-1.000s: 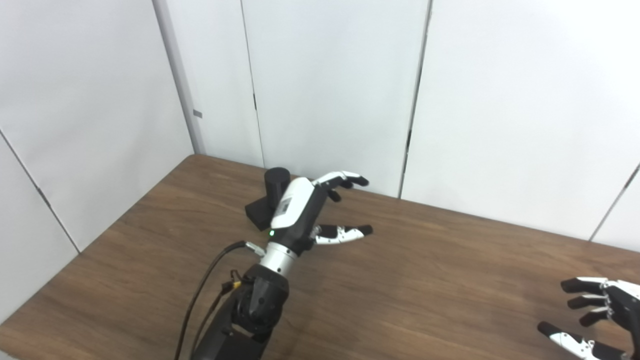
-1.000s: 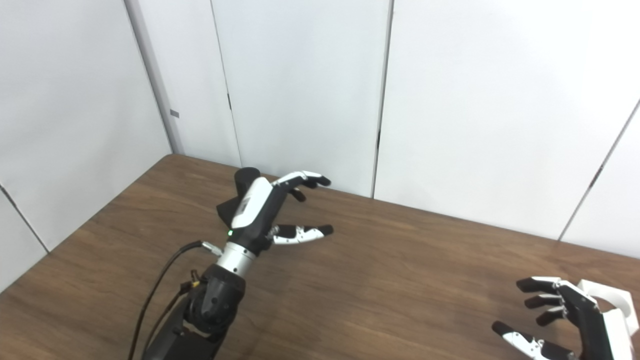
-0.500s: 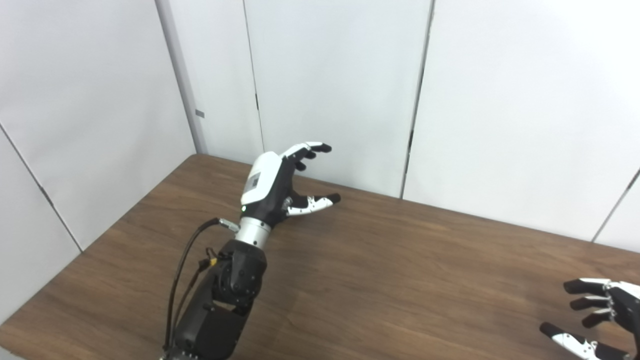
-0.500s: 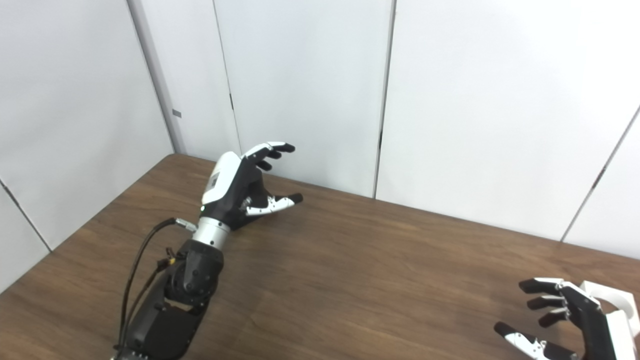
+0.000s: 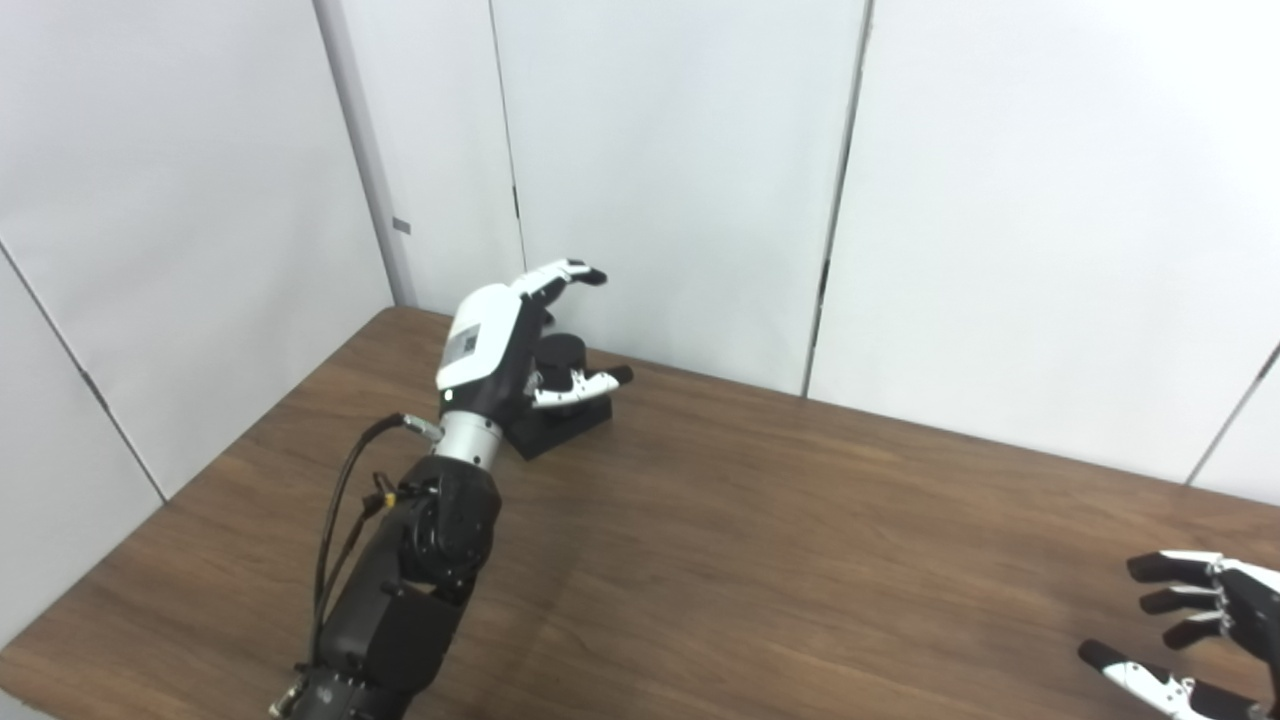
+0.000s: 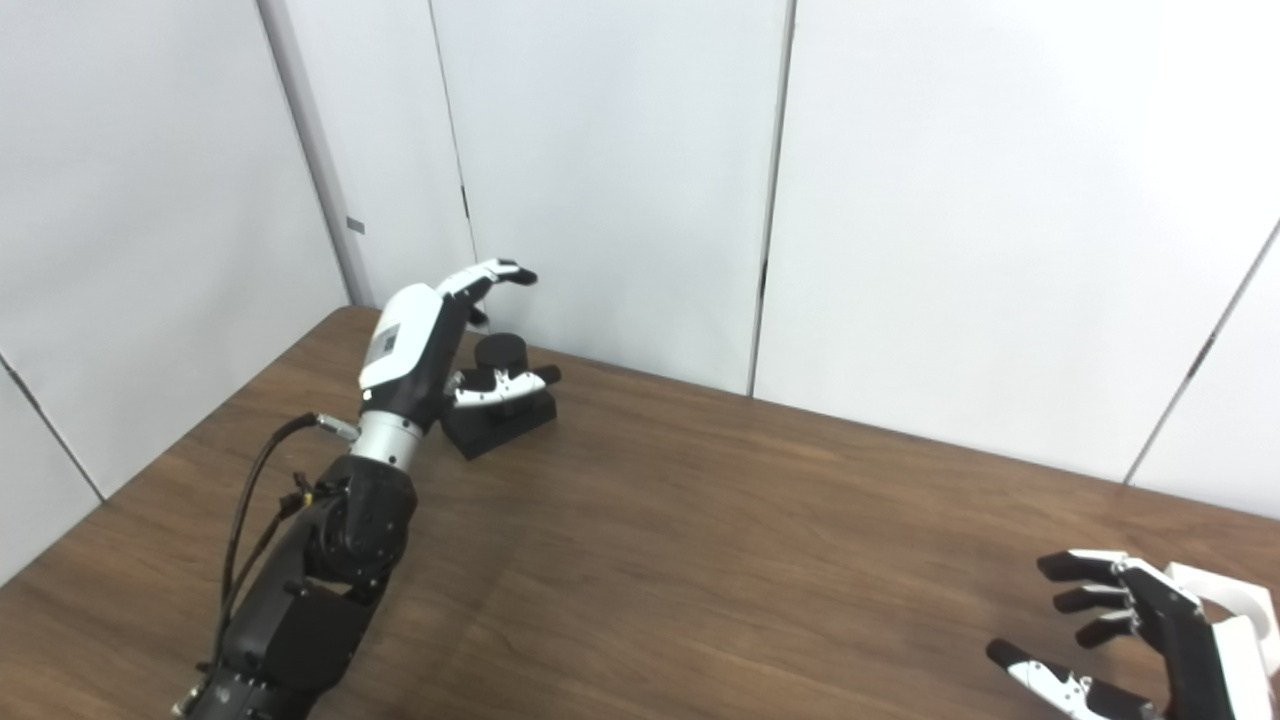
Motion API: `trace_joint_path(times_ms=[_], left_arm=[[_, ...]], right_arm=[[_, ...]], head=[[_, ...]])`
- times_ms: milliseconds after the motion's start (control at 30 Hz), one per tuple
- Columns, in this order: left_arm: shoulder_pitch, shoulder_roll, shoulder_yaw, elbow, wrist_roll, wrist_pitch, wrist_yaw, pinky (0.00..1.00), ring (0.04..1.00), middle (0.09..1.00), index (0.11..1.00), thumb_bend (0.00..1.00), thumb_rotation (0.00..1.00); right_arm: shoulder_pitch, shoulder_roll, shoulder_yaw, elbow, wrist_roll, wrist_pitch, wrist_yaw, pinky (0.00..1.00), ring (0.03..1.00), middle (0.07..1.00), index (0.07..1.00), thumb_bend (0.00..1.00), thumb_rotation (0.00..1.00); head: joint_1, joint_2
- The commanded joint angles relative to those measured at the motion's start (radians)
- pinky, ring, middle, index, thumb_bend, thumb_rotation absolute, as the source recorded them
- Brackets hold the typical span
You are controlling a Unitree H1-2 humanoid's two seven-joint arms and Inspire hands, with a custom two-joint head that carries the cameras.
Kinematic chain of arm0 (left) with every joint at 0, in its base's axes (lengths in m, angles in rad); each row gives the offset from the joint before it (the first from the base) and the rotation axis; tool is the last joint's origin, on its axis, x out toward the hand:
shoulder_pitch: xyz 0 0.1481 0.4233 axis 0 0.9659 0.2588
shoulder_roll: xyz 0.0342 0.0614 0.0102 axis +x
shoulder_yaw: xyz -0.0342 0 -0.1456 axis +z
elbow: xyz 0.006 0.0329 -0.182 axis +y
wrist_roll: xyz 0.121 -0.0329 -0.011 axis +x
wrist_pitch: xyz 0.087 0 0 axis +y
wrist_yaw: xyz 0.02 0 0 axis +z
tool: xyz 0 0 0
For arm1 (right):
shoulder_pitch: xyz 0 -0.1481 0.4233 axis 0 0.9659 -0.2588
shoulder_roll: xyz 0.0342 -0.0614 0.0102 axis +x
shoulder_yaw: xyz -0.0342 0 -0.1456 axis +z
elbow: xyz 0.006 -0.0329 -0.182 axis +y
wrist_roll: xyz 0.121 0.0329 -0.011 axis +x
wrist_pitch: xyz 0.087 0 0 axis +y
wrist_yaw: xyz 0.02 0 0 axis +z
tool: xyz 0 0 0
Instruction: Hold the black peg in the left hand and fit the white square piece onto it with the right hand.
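Note:
The black peg (image 5: 560,352), a short cylinder on a square black base (image 5: 570,425), stands on the wooden table near the back wall at the left. My left hand (image 5: 500,340) is open, just left of the peg, its fingers arched above it and its thumb in front of it. I cannot tell whether it touches the peg. My right hand (image 6: 1120,640) is open at the bottom right corner, low over the table. The white square piece (image 6: 1235,615) lies just behind that hand, partly hidden by it, and shows only in the right eye view.
The brown wooden table (image 5: 800,560) runs up to white wall panels at the back and left. Its left edge slants down to the bottom left. A black cable (image 5: 340,520) hangs along my left forearm.
My left hand has moved left and back, from in front of and right of the peg to its left side, with fingers now above it. My right hand has stayed put.

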Motion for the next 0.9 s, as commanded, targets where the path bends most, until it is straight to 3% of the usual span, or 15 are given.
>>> trace_joint_path(times_ms=[0, 133, 400, 600, 733, 867], left_arm=[[-0.059, 0.042, 0.003, -0.016, 0.049, 0.037, 0.019, 0.83, 0.972, 0.929, 0.785, 0.88, 0.25], [-0.067, 0.059, -0.012, -0.019, 0.102, 0.120, -0.006, 0.86, 0.998, 0.973, 0.818, 0.94, 0.35], [-0.075, 0.101, -0.038, 0.059, 0.127, 0.140, 0.018, 0.92, 1.000, 1.000, 0.853, 1.00, 0.44], [-0.088, 0.125, -0.062, 0.110, 0.145, 0.177, 0.011, 0.90, 1.000, 1.000, 0.860, 1.00, 0.46], [-0.097, 0.138, -0.087, 0.134, 0.165, 0.221, -0.012, 0.90, 1.000, 1.000, 0.857, 1.00, 0.49], [-0.110, 0.151, -0.126, 0.163, 0.209, 0.305, -0.053, 0.89, 1.000, 1.000, 0.852, 1.00, 0.59]], right_arm=[[-0.025, -0.006, -0.007, -0.040, -0.001, -0.014, -0.006, 0.40, 0.560, 0.633, 0.592, 0.59, 0.00], [-0.026, -0.007, -0.007, -0.045, -0.001, -0.010, -0.006, 0.41, 0.558, 0.628, 0.590, 0.59, 0.00], [-0.023, -0.004, -0.008, -0.063, -0.001, 0.005, -0.003, 0.41, 0.558, 0.628, 0.590, 0.59, 0.00], [-0.021, -0.007, -0.010, -0.071, 0.005, 0.008, -0.001, 0.40, 0.557, 0.631, 0.589, 0.59, 0.00], [-0.021, -0.006, -0.010, -0.079, 0.007, 0.013, 0.001, 0.41, 0.558, 0.636, 0.591, 0.59, 0.00], [-0.020, -0.007, -0.011, -0.084, 0.010, 0.015, 0.002, 0.41, 0.560, 0.638, 0.588, 0.59, 0.00]], head=[[0.001, 0.001], [0.000, 0.002], [0.000, 0.007], [0.002, 0.012], [0.002, 0.016], [-0.001, 0.017]])
